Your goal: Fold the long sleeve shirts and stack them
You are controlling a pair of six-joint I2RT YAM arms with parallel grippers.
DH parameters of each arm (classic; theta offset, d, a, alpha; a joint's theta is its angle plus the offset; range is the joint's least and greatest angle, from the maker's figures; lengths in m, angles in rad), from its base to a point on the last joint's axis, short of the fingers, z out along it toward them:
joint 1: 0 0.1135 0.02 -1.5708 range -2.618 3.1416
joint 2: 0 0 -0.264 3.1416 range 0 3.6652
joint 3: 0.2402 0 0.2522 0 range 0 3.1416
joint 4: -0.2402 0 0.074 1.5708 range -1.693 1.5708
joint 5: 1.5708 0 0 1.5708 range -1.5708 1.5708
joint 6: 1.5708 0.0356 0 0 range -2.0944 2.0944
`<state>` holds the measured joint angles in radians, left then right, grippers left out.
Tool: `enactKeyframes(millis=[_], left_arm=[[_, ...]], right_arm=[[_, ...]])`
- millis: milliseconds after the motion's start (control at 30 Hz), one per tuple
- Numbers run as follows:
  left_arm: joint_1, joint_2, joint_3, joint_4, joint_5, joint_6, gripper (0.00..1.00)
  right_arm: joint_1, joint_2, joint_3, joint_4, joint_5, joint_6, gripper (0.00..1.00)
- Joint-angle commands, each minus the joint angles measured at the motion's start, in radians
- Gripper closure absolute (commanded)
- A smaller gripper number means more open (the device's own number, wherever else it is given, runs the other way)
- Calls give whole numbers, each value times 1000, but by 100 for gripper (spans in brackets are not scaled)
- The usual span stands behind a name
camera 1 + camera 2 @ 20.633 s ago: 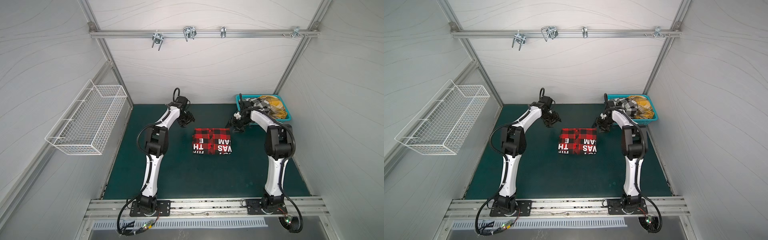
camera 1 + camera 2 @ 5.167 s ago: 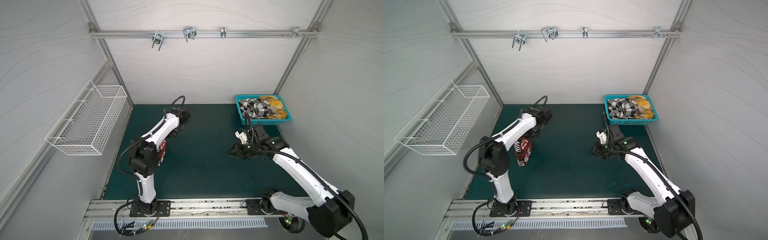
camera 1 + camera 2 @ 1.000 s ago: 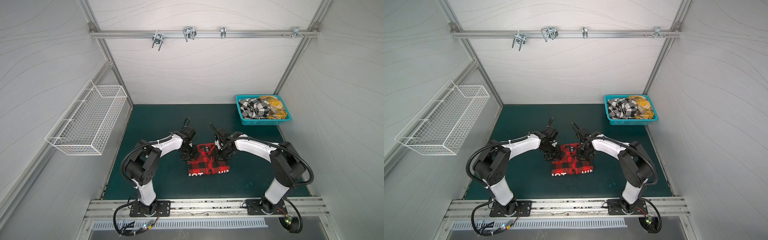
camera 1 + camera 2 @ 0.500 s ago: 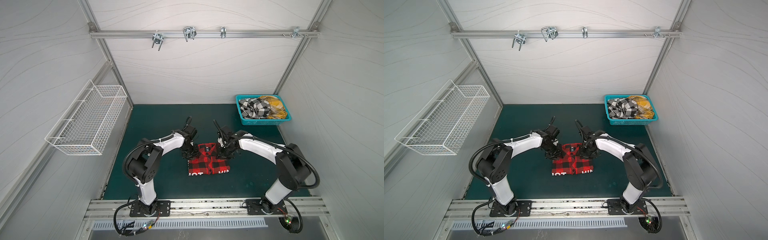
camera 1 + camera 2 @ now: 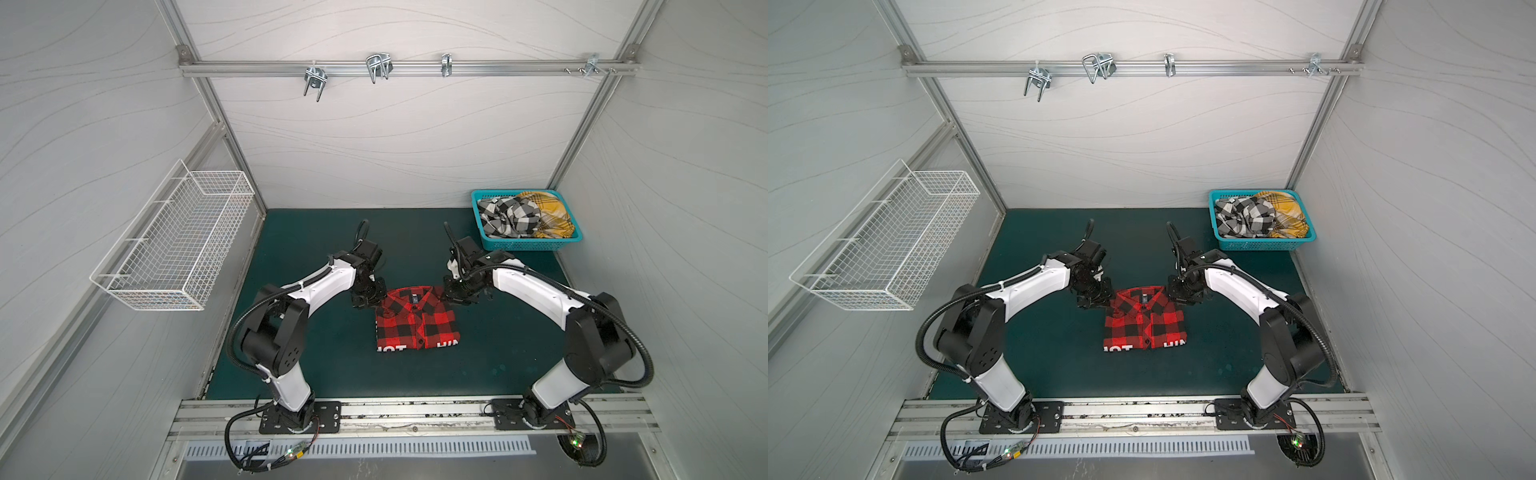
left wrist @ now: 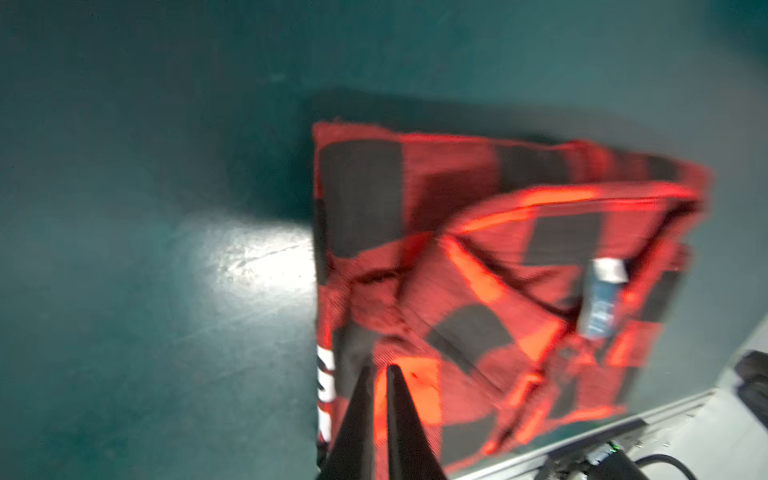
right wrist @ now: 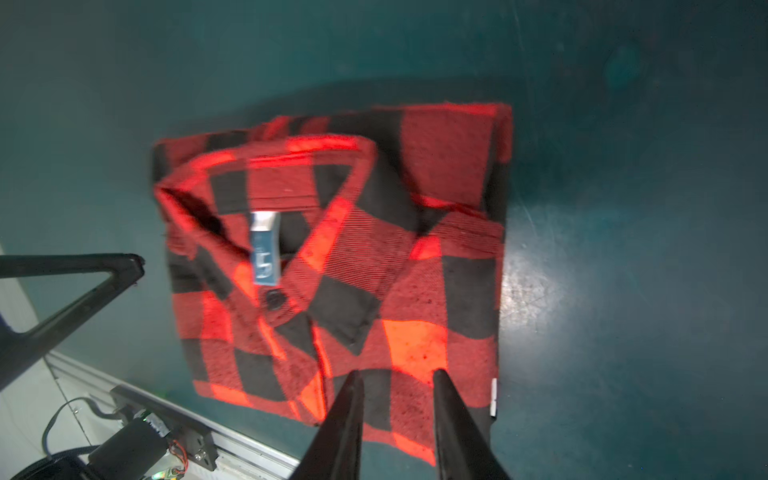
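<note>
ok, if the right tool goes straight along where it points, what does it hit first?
The red-and-black plaid shirt: the right tool points at its folded front, with nothing visible between. How far off the cloth it sits is unclear.

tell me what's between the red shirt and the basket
The right gripper, at the shirt's far right corner, then bare mat up to the basket. Both top views show it.
</note>
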<state>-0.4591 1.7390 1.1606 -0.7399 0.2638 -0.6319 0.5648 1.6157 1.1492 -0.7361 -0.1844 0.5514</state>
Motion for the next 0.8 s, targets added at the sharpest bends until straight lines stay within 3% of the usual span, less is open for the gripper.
enactKeyframes(millis=[0, 400, 567, 767], left_arm=[[1, 54, -1, 39, 12, -3, 92], [14, 180, 35, 65, 37, -7, 92], [14, 4, 54, -13, -17, -3, 74], [-21, -227, -37, -76, 8, -27, 82]], right_arm=[[-3, 33, -49, 25, -20, -4, 73], [-3, 48, -107, 51, -20, 6, 76], [-3, -56, -67, -33, 11, 2, 72], [5, -165, -97, -84, 4, 20, 72]])
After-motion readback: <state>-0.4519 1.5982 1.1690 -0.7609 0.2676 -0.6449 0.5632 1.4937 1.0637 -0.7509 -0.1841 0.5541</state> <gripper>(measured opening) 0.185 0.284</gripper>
